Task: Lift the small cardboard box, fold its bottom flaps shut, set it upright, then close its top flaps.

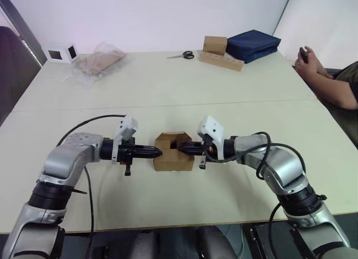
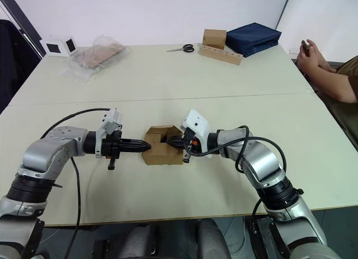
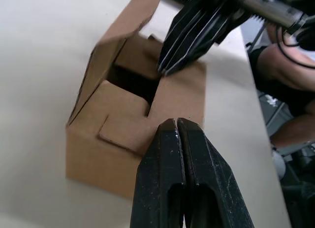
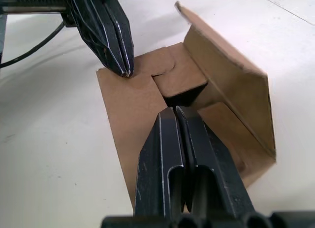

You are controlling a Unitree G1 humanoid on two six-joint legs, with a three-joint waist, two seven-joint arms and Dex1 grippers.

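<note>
Bright, even light (soft shadows); wrist views perhaps slightly blurred.

The small cardboard box [image 1: 174, 152] is set on the worktop [image 1: 168, 91] and serves as landmark. The left tool [image 1: 158, 152] is placed at its left side, the right tool [image 1: 180, 149] at its right. Far behind it, scissors [image 1: 182, 55] are laid; behind-left, a plastic bag [image 1: 98, 62]; behind-right, another box [image 1: 215, 45].

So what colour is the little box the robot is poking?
Plain brown cardboard, no markings; the small cardboard box shows best in the left wrist view.
</note>
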